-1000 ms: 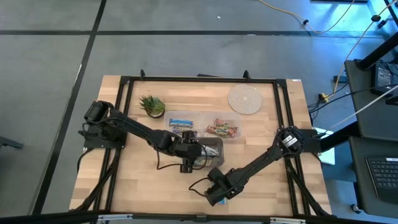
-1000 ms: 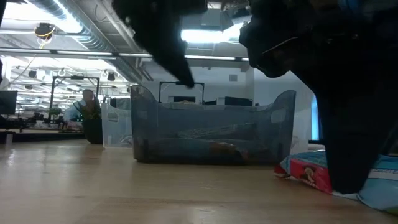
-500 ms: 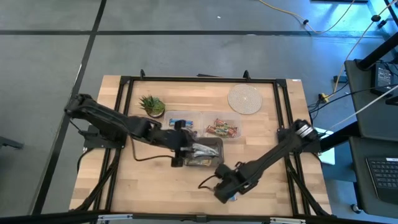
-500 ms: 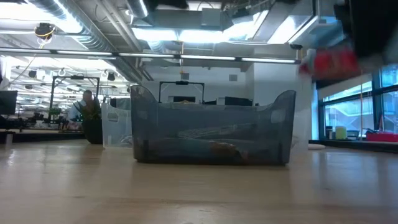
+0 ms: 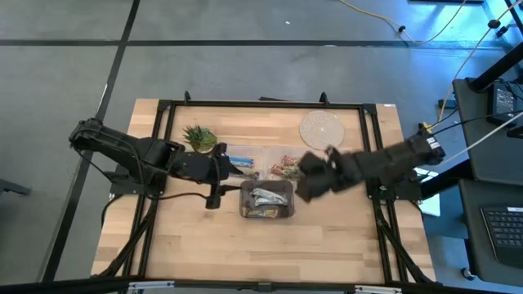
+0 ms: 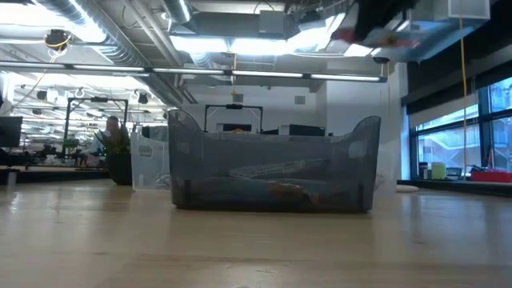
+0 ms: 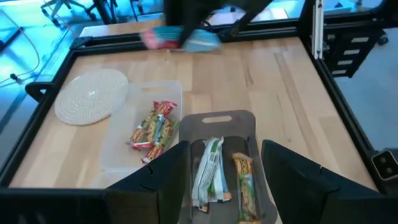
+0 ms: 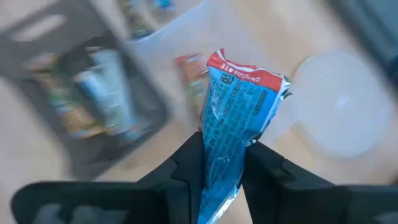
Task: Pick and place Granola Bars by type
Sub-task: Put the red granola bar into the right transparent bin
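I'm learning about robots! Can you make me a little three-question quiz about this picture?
1. True or false: the right gripper is shut on a blue bar.
2. Which sits beside the grey bin: (a) a bowl, (b) a clear tray, (c) a cup?
3. Fill in: the left gripper, fingers apart, faces the grey ____.

Key: 1 true; 2 b; 3 bin.

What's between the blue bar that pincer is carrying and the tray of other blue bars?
The left pincer hangs open at that clear tray's edge, partly covering it. The right pincer holds the blue bar high, clear of the grey bin and multicoloured bars.
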You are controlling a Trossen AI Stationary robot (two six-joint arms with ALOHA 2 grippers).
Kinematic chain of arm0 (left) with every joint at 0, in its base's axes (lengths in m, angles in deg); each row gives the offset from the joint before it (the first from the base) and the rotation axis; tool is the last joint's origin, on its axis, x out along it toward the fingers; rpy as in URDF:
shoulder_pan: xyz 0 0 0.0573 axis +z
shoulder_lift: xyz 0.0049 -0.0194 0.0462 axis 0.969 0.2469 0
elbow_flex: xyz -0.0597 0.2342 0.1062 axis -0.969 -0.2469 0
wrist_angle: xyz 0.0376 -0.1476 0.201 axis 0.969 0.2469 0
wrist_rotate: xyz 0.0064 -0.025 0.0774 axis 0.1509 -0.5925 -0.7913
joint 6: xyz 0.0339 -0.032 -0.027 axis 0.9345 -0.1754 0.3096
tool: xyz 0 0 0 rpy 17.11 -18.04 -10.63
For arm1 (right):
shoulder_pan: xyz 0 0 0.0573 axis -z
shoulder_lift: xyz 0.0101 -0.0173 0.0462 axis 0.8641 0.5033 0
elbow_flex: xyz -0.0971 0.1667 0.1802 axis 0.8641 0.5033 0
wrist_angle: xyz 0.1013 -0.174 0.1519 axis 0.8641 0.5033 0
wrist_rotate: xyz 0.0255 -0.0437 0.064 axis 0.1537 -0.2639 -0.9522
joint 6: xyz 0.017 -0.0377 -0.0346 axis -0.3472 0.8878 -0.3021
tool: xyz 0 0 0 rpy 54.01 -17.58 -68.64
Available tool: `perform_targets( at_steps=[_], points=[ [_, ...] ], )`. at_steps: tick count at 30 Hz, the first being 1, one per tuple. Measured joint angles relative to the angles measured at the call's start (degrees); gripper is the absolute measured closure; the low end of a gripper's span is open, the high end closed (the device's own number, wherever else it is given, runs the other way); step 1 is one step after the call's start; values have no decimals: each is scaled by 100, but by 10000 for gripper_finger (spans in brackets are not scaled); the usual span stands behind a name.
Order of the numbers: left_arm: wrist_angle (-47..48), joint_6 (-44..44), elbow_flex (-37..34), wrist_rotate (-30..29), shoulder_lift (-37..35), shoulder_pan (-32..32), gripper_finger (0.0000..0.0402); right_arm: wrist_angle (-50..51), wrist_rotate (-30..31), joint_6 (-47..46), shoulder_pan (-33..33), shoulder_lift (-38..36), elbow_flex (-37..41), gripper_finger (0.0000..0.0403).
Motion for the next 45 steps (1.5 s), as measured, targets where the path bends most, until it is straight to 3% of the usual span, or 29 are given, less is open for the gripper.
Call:
perform_targets(
  at_steps=[10, 14, 18, 22, 33, 45],
  points=[
    [2, -620, 0, -260, -20, -1, 206, -506, -932, 4633, 2095, 269, -2, 307],
    [1, -986, 0, -551, -20, 0, 208, -559, -1235, 5599, 2500, 590, 4, 307],
    [1, -1200, 0, -688, -20, 0, 210, -1375, -1538, 6312, 2680, 733, 413, 307],
    [1, -1387, 0, -888, -20, 0, 208, -2204, -1944, 6670, 2771, 731, 1082, 307],
    [-328, -1386, -278, -1007, -13, 33, 206, -3403, -1989, 6772, 2790, 729, 2247, 307],
    [-1061, -1716, -1019, -1173, -15, 32, 208, -3463, -2036, 6753, 2790, 727, 2347, 299]
  ],
)
